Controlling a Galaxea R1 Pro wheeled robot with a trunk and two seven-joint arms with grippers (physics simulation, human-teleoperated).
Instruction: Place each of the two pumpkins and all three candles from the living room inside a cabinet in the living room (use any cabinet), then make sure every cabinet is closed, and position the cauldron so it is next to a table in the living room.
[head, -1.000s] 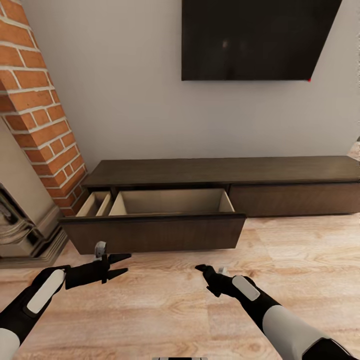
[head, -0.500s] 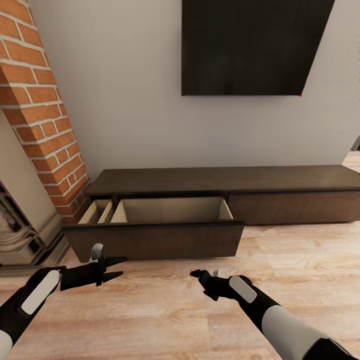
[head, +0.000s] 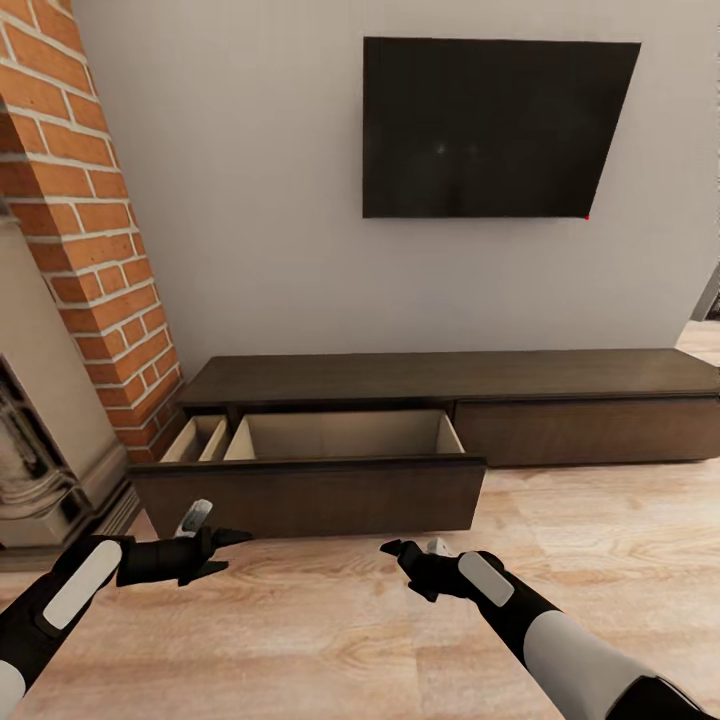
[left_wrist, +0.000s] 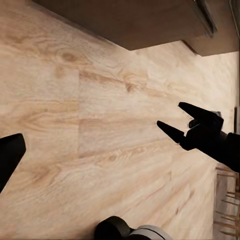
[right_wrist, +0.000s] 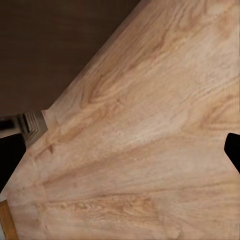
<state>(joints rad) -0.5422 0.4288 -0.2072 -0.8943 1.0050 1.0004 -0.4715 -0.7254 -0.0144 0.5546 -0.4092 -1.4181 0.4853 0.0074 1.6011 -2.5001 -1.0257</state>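
The long, low dark-brown cabinet (head: 450, 375) stands against the wall ahead. Its left drawer (head: 310, 495) is pulled out, and the part of its pale beige inside (head: 340, 435) that shows holds nothing. The right drawer front (head: 590, 430) is shut. My left gripper (head: 238, 552) hovers open over the floor just before the open drawer's left end. My right gripper (head: 398, 562) is open too, in front of the drawer's right end; the left wrist view catches its spread fingers (left_wrist: 170, 132). Pumpkins, candles, cauldron and table are out of view.
A red brick chimney column (head: 90, 250) and a pale stone fireplace surround (head: 40, 450) close off the left side. A black TV (head: 495, 128) hangs on the grey wall above the cabinet. Light wood floor (head: 600, 560) stretches to the right.
The whole head view has tilted upward, so the TV shows in full and the cabinet sits lower. The left gripper has turned a little, its fingers still wide open. The drawer stays open.
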